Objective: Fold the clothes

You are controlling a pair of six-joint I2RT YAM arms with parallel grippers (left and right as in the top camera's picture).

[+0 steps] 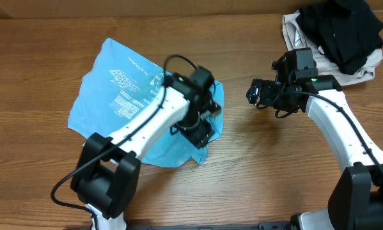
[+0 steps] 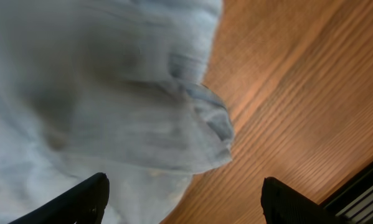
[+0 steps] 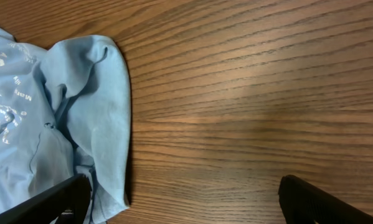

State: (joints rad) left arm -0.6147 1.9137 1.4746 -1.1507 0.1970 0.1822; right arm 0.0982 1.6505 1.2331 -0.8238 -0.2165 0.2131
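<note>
Showing wood table [image 1: 255,166] | t-shirt [image 1: 114,89] crumpled, ctr | black garment [image 1: 341,29] on beige garment [image 1: 295,30], far corner | L gripper [image 2: 183,193] fingers apart over t-shirt | R gripper [image 3: 183,196] fingers apart, empty

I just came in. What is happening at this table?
Two robot arms are working on a light blue t-shirt that lies rumpled, not yet folded, on the wooden table. The left gripper hovers over the shirt's right edge with its jaws open, holding nothing. The right gripper is also open, above bare wood just right of the shirt. A black garment and a beige garment lie piled in the far right corner.
</note>
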